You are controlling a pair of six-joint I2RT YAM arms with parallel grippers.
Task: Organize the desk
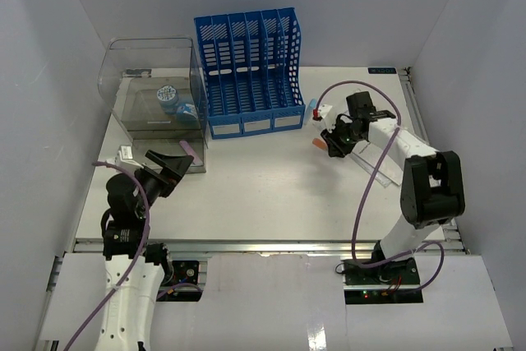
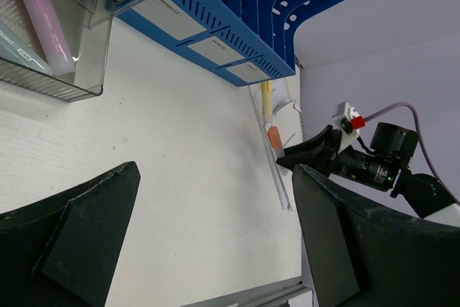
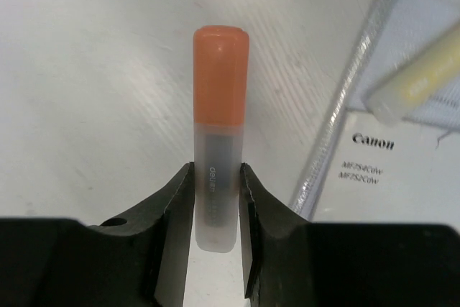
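Pinching an orange-capped marker [image 3: 220, 106] by its clear barrel, the right gripper [image 3: 215, 177] sits near the far right corner of the desk [image 1: 263, 195], which spreads beneath both arms. The marker's long axis runs straight out from the jaws, cap leading. The rack [image 1: 251, 71] stands just left of it along the far edge. The clear box [image 1: 152, 88] is nearer the left gripper [image 1: 168, 166], which is spread and empty. A Canon booklet [image 3: 381, 170] and a yellow highlighter [image 3: 417, 80] lie alongside.
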